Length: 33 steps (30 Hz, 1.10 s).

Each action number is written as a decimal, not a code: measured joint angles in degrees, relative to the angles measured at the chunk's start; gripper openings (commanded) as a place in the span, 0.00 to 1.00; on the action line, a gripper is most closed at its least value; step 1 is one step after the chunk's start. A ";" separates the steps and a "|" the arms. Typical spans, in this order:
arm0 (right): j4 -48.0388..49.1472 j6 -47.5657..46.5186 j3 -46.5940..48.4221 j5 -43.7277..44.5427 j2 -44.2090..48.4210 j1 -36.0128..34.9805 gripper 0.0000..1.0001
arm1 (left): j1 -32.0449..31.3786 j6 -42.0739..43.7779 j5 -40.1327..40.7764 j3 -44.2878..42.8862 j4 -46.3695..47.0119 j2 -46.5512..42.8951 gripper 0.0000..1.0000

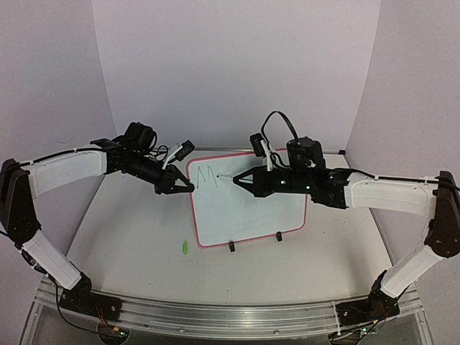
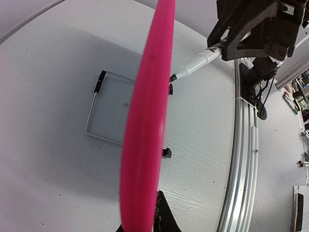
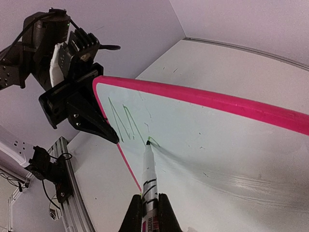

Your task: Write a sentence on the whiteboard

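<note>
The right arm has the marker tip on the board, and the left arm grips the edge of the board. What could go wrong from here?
1. The left gripper pinches only the left edge of the frame, so the push of the marker may twist the whiteboard on its feet and skew the green strokes.
2. The right gripper holds the marker far from its tip, so it may tilt in the jaws.
</note>
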<state>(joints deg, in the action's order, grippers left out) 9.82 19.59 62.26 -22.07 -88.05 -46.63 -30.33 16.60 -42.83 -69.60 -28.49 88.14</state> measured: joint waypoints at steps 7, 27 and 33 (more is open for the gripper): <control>-0.17 0.02 -0.51 -0.05 0.02 -0.02 0.00 | 0.00 0.00 0.00 0.00 0.00 0.00 0.00; -1.11 -0.26 -1.20 3.00 2.46 -0.02 0.00 | 0.00 0.04 -0.02 0.00 0.00 0.00 0.00; -1.13 -0.53 -1.20 2.82 2.47 0.00 0.00 | 0.00 0.04 -0.02 0.00 0.00 0.00 0.00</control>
<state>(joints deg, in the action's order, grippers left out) 8.68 19.06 61.06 -19.25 -85.58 -46.63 -30.33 16.64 -42.85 -69.60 -28.49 88.14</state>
